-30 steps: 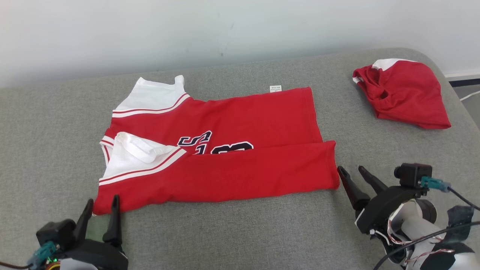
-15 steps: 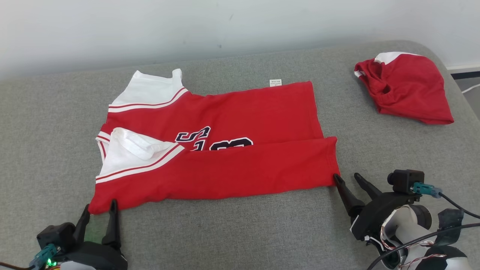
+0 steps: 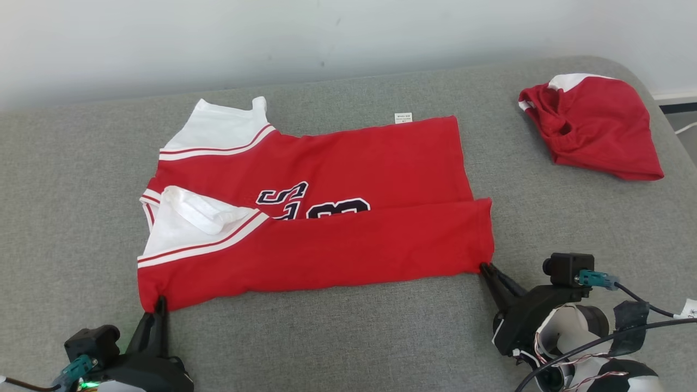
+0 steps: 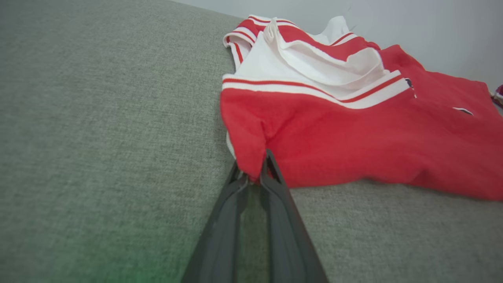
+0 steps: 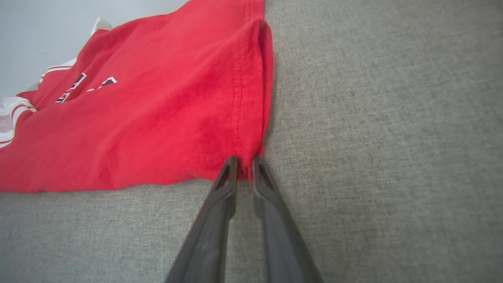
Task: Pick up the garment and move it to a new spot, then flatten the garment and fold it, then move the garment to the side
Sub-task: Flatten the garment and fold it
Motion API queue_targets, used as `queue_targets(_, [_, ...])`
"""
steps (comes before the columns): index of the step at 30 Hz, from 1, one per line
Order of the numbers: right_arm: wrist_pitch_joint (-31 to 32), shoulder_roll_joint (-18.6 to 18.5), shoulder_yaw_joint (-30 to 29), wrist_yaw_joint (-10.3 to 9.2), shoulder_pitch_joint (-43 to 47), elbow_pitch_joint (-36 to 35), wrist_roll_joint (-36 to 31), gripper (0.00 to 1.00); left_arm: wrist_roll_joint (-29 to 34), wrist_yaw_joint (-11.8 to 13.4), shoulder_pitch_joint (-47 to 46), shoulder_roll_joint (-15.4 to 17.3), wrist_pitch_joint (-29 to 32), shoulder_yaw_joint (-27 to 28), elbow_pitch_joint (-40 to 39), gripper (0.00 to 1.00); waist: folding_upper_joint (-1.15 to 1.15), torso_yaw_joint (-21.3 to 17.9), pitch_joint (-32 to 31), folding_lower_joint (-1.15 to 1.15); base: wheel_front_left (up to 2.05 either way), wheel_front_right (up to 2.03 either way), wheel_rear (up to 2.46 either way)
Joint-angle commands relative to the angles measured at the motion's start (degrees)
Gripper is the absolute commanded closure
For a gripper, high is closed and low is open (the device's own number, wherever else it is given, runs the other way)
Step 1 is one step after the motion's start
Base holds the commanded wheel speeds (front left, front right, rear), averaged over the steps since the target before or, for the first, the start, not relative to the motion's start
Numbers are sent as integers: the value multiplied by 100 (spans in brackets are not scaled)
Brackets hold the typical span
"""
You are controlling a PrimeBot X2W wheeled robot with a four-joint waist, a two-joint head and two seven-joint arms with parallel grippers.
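Pinching shirt (image 3: 348,158) corners at their tips, left gripper (image 3: 159,302) and right gripper (image 3: 484,268) are clamped on it; it spreads ahead, between them.

The red garment (image 3: 337,250) on the grey surface (image 3: 348,337) is overlooked from above by the head camera, tilted forward and down. Its near corners are seen close and low along the left fingers (image 4: 281,204) and right fingers (image 5: 226,192) by the wrist cameras.
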Motion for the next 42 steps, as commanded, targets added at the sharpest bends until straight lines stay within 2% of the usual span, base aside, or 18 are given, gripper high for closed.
queue_targets(1, [-22, 6, 20, -3, -31, 16, 23, 100, 17, -3, 32, 4, -20, 26, 39, 100, 0, 12, -13, 0, 0, 0, 0])
queue_targets(9, [-119, -174, -101, -3, 186, -155, 182, 100, 51, -69, 343, -25, -21, 155, -15, 100, 0, 34, -329, 0, 0, 0, 0])
queue_targets(22, [-150, -888, -445, -4, 1282, -1323, 323, 100, 16, -138, 1549, -190, -21, 246, -860, 100, 0, 66, -868, 0, 0, 0, 0])
queue_targets(30, [331, -1286, -532, -4, 1919, -1933, 309, 100, -194, 28, 2291, -284, -21, 183, -1446, 100, 0, 78, -936, 0, 0, 0, 0])
queue_targets(35, [403, -1341, -746, -4, 2242, -2102, 249, 100, -306, 148, 2499, -305, -21, -3, -1570, 100, 0, 168, -923, 0, 0, 0, 0])
queue_targets(40, [442, -1234, -966, -4, 2403, -2073, 7, 100, -397, 196, 2484, -313, -21, -48, -1538, 100, 0, 194, -932, 0, 0, 0, 0])
queue_targets(41, [424, -1222, -1021, -4, 2412, -2041, -74, 95, -403, 206, 2484, -314, -21, -60, -1541, 56, 0, 198, -933, 0, 0, 0, 0])
queue_targets(42, [407, -1195, -1073, -4, 2409, -2023, -142, 54, -402, 226, 2484, -315, -21, -75, -1546, 30, 0, 202, -934, 0, 0, 0, 0])
